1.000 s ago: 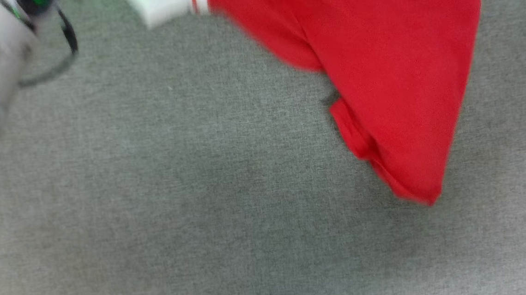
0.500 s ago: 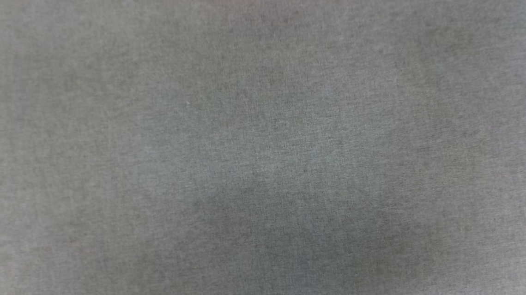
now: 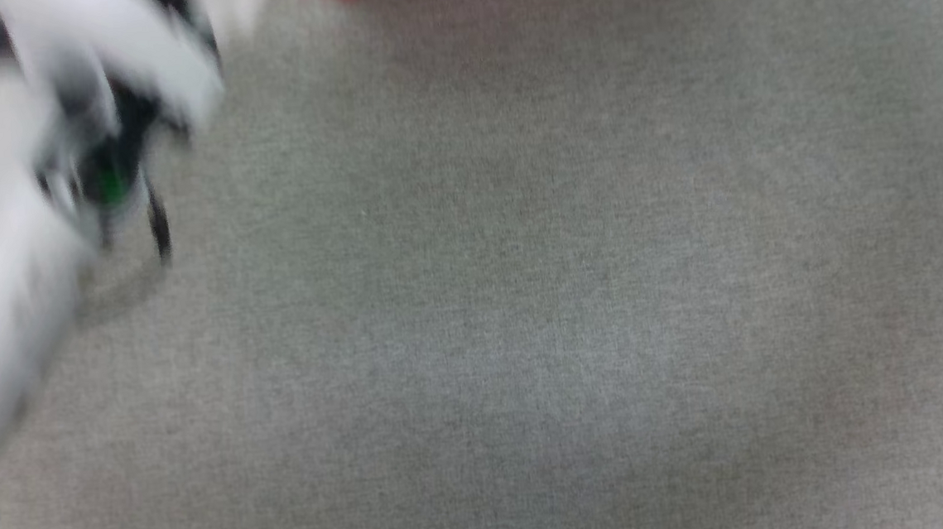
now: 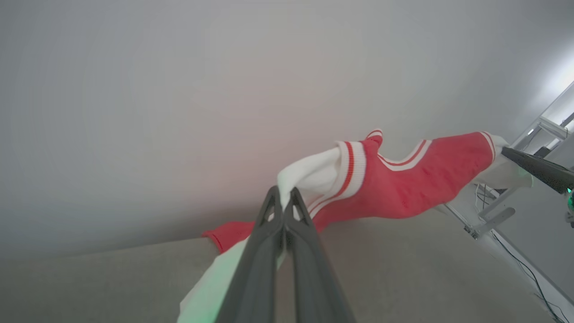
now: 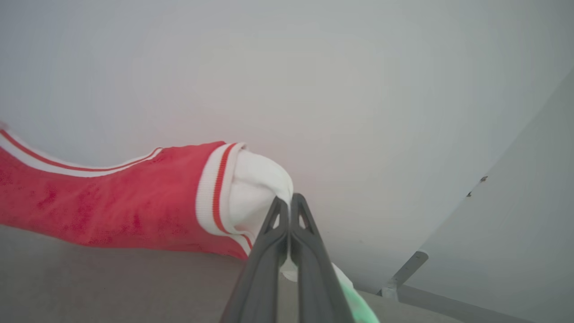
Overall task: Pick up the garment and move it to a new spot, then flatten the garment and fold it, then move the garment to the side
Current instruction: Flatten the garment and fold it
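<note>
Both clamped! Left gripper [image 4: 283, 192] pinches one white sleeve [image 4: 309, 172] at its tips, right gripper [image 5: 288, 200] the other (jaws fully closed), so the garment [image 4: 403, 181] stretches between them, ready to spread flat.

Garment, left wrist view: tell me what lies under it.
Grey fabric surface lies under the red jersey, stretched between the left gripper and right gripper. The patch beneath its sagging body is hidden.
</note>
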Available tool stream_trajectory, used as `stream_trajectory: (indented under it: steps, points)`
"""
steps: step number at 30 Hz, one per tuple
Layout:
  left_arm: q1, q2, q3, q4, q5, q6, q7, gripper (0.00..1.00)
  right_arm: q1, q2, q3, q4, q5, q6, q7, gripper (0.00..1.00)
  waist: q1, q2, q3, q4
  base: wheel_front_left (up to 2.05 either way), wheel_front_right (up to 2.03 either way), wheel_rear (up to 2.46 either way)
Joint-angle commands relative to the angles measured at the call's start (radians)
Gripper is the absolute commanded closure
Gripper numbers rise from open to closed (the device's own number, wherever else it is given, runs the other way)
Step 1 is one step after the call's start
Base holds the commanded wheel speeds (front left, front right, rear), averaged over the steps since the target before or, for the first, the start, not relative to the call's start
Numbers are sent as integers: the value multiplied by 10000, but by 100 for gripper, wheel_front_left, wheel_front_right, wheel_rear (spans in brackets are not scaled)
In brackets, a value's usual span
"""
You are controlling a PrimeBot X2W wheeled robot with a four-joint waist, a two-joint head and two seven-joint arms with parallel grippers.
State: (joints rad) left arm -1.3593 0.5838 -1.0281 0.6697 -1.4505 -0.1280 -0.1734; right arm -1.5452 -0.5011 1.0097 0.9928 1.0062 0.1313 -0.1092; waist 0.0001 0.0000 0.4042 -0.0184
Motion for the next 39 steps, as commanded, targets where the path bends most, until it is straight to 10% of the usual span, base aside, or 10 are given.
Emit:
stream_trajectory:
  steps: [1,10,21,39]
  points:
    - [769,394,-259,-733,-7,-36,-68,100,855,-383,254,-616,302,-10,174,100,-1,0,-367,22,0,0,0]
    - [4444,2738,-1551,-4549,54,-36,-635,100,4921,-2614,724,-4201,1697,-10,862,100,-1,0,-1164,-57,0,0,0]
    - [7387,3571,-1540,-6371,816,267,-914,100,9067,-4735,197,-7277,2673,-10,1254,100,-1,0,-1589,-40,0,0,0]
    - [8977,4380,-1810,-8093,838,1063,-823,100,12967,-5421,-1990,-9500,2524,-10,2043,100,-1,0,-1286,24,0,0,0]
